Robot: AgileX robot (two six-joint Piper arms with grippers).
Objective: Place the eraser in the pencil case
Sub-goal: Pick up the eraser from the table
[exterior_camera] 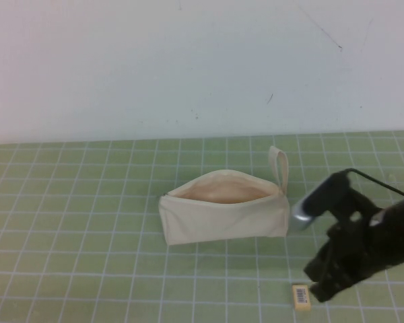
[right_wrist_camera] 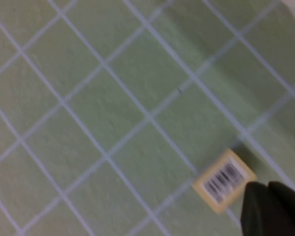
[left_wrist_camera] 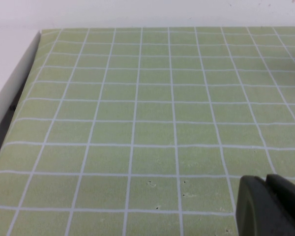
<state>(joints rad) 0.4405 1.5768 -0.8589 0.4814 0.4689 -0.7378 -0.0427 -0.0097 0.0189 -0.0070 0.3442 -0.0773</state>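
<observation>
Matting of green grid (exterior_camera: pixel 87 222) covers the whole table, the largest thing in sight, with a pale wall behind it. On it, near the centre of the high view, lies the pencil case (exterior_camera: pixel 222 215), a cream canvas pouch on its side with its zip mouth gaping upward and the peach lining showing; its loop strap (exterior_camera: pixel 279 165) sticks out at the pouch's 1 o'clock end.

The right gripper (exterior_camera: pixel 321 288), on its black arm, sits at about 4 o'clock from the pouch, low over the mat. Its fingers are closed; the wrist view shows only a dark finger tip (right_wrist_camera: pixel 273 209) at the edge, nothing gripped.

The left gripper (left_wrist_camera: pixel 270 206) appears only in its own wrist view, over bare matting; it is closed too, and it looks parked.

Smallest is the eraser (exterior_camera: pixel 301 297), a tan block with a barcode label facing up, flat on the mat at roughly 5 o'clock from the pouch and just beside the right gripper's tip, at its 9 o'clock.

The step in hand seems to be the approach to the pick: the eraser is not yet held. The next move calls for opening the fingers, centring them over so small a block, closing on its sides, then lifting it to the open mouth at about 11 o'clock.
</observation>
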